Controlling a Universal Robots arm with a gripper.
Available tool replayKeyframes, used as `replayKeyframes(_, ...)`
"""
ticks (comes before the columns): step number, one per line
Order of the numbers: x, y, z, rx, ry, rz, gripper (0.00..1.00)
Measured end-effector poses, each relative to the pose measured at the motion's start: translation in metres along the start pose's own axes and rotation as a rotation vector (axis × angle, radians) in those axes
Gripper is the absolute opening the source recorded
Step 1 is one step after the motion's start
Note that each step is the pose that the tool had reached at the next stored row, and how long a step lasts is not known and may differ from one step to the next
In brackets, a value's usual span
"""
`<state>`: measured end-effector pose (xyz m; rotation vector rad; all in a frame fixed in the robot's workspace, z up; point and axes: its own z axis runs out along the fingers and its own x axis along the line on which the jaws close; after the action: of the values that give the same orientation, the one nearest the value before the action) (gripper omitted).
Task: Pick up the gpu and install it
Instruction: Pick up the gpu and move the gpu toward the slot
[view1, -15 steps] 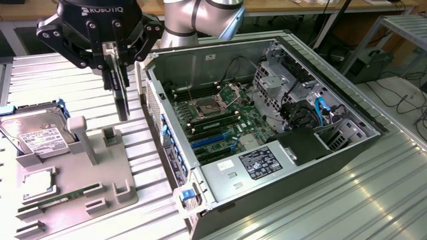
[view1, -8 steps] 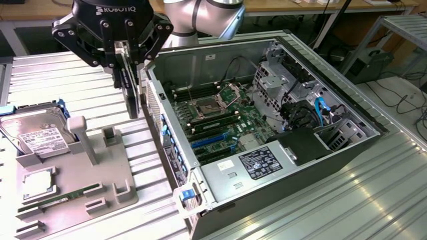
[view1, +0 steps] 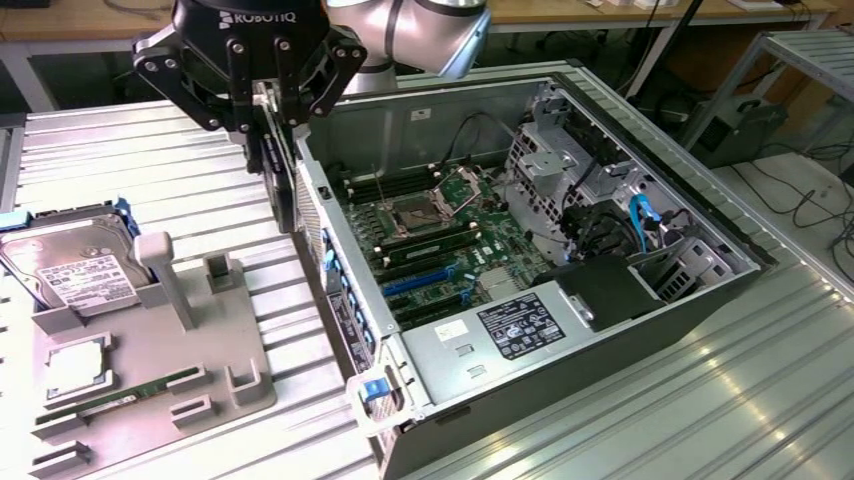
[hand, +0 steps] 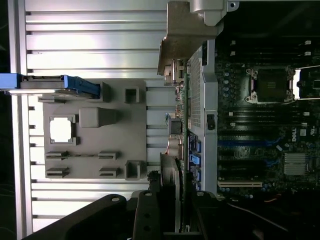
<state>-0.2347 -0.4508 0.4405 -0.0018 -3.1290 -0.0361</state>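
Note:
My gripper (view1: 271, 112) is shut on the gpu (view1: 279, 180), a thin black card that hangs edge-down from the fingers. It hovers just outside the left wall of the open computer case (view1: 350, 300), between the grey holder and the motherboard (view1: 447, 240). Blue expansion slots (view1: 420, 282) lie lower down inside the case, apart from the card. In the wrist view the gpu (hand: 183, 125) shows edge-on, with its pale metal bracket (hand: 182, 40) at the far end and my gripper (hand: 167, 210) closed around the card.
The grey holder (view1: 147, 350) on the exterior view's left carries a hard drive (view1: 74, 265), a processor (view1: 74, 365) and a green memory stick (view1: 120, 395). Inside the case are drive cages (view1: 561, 160), cables (view1: 641, 225) and a power supply (view1: 514, 325). The table is ribbed metal (view1: 694, 400).

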Motion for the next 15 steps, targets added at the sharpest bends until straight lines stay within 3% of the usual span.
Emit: replayKeyframes(15,-0.022,0.0000,-0.0003,0.0000,0.0000,0.000,0.28)
